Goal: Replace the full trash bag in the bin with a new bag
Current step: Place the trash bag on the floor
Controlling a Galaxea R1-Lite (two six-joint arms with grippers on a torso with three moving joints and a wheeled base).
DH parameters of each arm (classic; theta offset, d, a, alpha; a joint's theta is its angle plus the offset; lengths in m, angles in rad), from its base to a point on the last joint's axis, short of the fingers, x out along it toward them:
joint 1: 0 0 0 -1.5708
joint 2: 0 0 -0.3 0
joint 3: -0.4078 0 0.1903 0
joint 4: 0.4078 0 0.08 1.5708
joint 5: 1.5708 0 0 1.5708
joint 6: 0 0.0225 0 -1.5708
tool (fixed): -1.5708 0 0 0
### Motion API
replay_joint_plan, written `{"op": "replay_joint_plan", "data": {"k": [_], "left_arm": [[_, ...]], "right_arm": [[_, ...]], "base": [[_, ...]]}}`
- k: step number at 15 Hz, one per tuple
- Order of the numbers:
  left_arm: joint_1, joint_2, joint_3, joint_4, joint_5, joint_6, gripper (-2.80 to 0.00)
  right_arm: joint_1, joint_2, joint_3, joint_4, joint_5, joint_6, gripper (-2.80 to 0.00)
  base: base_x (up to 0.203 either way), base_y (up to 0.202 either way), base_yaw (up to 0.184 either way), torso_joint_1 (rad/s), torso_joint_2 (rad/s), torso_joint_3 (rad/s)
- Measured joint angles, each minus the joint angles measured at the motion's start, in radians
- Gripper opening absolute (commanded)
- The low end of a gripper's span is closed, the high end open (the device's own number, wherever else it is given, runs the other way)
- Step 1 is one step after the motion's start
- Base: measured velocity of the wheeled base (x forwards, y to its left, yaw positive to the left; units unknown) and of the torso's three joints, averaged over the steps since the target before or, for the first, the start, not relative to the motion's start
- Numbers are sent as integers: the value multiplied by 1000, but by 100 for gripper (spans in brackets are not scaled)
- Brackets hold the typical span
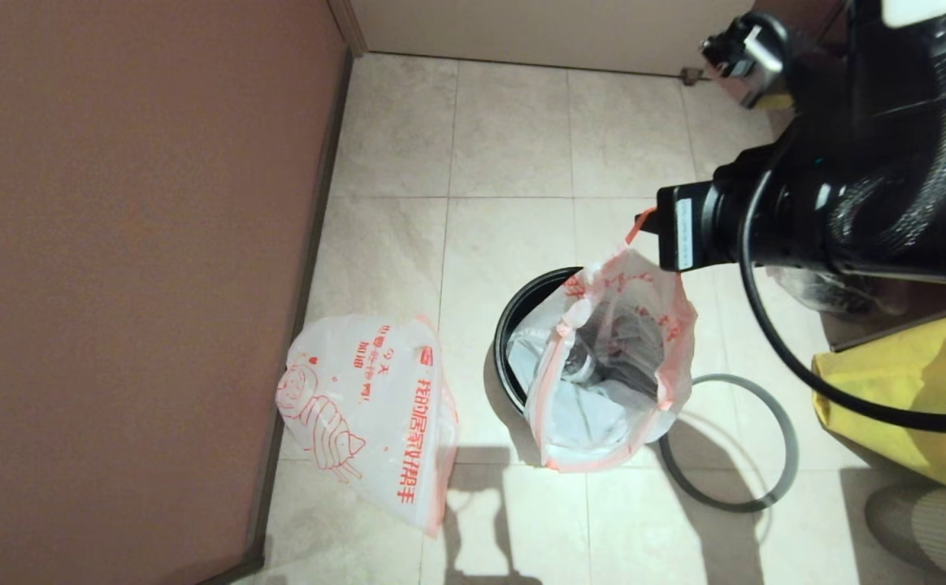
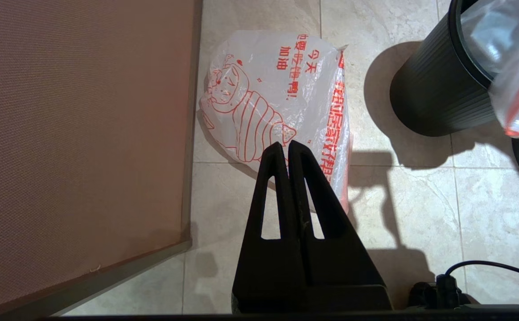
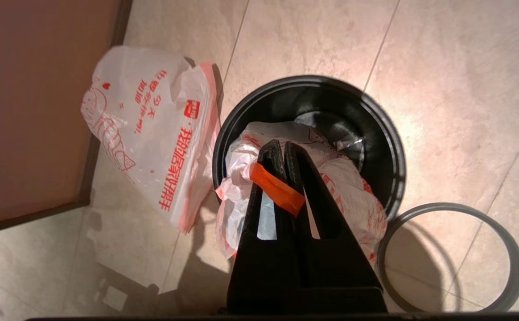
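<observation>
Saw the full trash bag [image 1: 603, 357] sitting partly in the bin [image 1: 514, 325], pulled up and leaning over the rim toward 4 o'clock in the head view. Looked thin, white and see-through, with red print and red-edged handles. Pretty lumpy and crumpled too, showing something clear and bottle-like through the open mouth.

Found one red handle [image 3: 277, 189] stretched tight toward 1 o'clock and clamped in the right gripper [image 3: 282, 149], squeezed together on that strip right above the bin's mouth.

Noticed the bin itself as small, round, black and glossy, ribbed down the outside. Spotted the grey ring [image 1: 774, 479] off the bin, lying flat on the tiled floor [image 1: 505, 138] at about 4 o'clock, just beside it and partly hidden behind the bag.

Over at 9 o'clock from the bin, near the brown wall panel [image 1: 115, 244], found the new bag [image 1: 359, 406] lying flat and smooth. Same red print plus the cat drawing, no bumps.

Had the left gripper [image 2: 284, 149] parked above that new bag's edge, pinched together with nothing between.

Also caught a big yellow bag [image 1: 912, 390] at 3 o'clock, well apart from the bin.
</observation>
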Motion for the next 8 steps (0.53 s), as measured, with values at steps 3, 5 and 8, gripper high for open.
{"op": "replay_joint_plan", "data": {"k": [3,5,8], "left_arm": [[0,0,0,0,0,-1,-280],[0,0,0,0,0,0,-280],[0,0,0,0,0,-1,-280]], "right_arm": [[3,-88,-95,116,1,0,-280],[4,-138,-183,194,1,1,-280],[-3,-180,-353,282,-48,-5,-280]], "base": [[0,0,0,0,0,0],[0,0,0,0,0,0],[0,0,0,0,0,0]]}}
